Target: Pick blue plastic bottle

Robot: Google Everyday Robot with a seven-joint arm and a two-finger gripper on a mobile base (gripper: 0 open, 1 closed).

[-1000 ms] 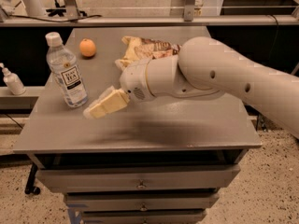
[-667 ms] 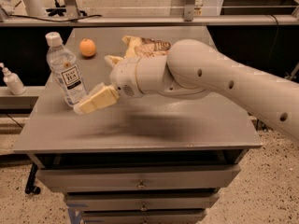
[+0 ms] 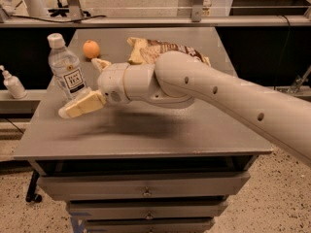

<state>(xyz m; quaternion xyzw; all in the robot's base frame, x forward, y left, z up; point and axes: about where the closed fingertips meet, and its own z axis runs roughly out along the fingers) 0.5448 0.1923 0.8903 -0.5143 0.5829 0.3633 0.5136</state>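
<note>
The blue plastic bottle (image 3: 67, 68) stands upright near the table's left edge. It is clear, with a white cap and a "TEA" label. My gripper (image 3: 81, 88) is at the bottle's lower right and is open. One cream finger (image 3: 80, 106) reaches in front of the bottle's base. The other finger (image 3: 100, 63) shows behind it, to the right. The bottle's lower part sits at the mouth of the gap between them. I cannot tell whether the fingers touch it.
An orange (image 3: 91, 49) lies behind the bottle. A crumpled chip bag (image 3: 160, 50) lies at the back middle, partly hidden by my arm. The grey table (image 3: 194, 130) has drawers below. A small white pump bottle (image 3: 13, 84) stands on a ledge to the left.
My gripper has moved left across the table, from the middle up to the bottle's base. The bottle, orange and bag have not moved.
</note>
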